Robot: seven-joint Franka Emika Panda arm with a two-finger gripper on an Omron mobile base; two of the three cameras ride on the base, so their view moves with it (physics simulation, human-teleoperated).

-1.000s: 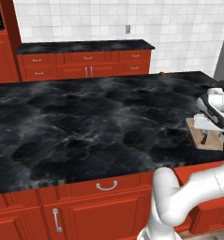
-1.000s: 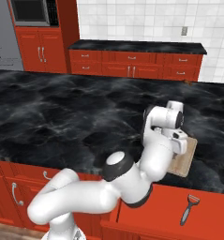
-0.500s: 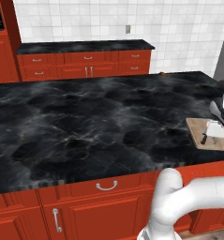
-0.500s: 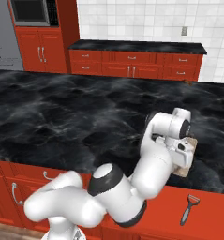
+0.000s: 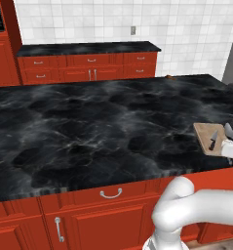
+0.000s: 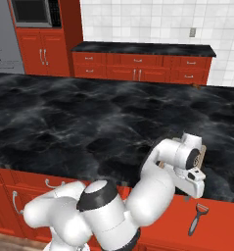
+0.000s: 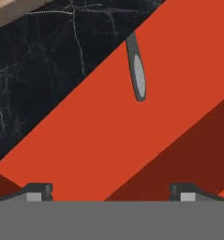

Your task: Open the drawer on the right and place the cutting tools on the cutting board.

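Fingers (image 7: pixel 38 190) spread wide, gripping nothing. Knife (image 5: pixel 213 140) already on the board (image 5: pixel 208 138); peeler (image 6: pixel 197 219) down in the open drawer (image 6: pixel 221 223) — easy to miss or nudge aside, slim handle lying flat.

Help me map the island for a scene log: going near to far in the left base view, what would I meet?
Drawer handle → black island counter → back cabinets → tiled wall. The cutting board with the knife lies at the counter's right edge.
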